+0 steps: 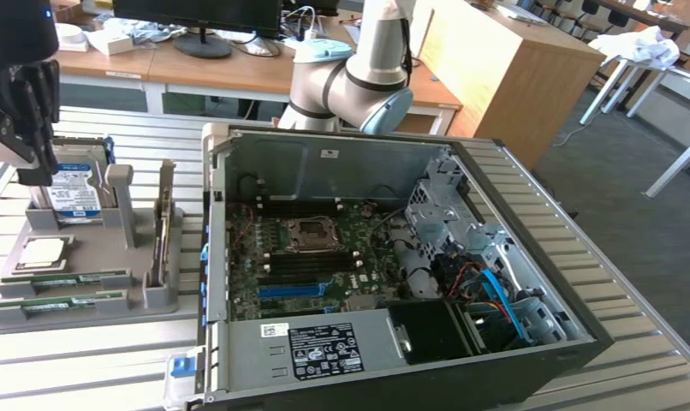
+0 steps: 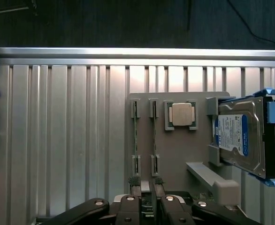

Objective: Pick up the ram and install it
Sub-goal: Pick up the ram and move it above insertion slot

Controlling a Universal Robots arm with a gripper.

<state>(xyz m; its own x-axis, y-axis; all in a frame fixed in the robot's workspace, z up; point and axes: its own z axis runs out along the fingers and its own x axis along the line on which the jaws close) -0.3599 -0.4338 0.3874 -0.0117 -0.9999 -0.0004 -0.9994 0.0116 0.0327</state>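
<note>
Two ram sticks lie side by side in a grey holder tray [image 1: 82, 321] at the exterior view's left: one ram stick [image 1: 65, 278] and a second ram stick [image 1: 60, 301]. In the wrist view both stand edge-on as thin green strips, one ram [image 2: 135, 136] and the other ram [image 2: 153, 136]. My gripper [image 1: 34, 175] hangs well above the tray's near side, away from the hard drive. Its fingertips [image 2: 133, 187] stand a little apart with nothing between them; the gripper [image 2: 146, 190] lines up with the ends of the two sticks.
On the same tray sit a square silver CPU [image 2: 182, 114] and an upright hard drive [image 2: 238, 136] with a blue-white label. An open PC case [image 1: 528, 205] with its motherboard [image 1: 311, 257] lies at the exterior view's right on the slatted metal table [image 2: 57, 140].
</note>
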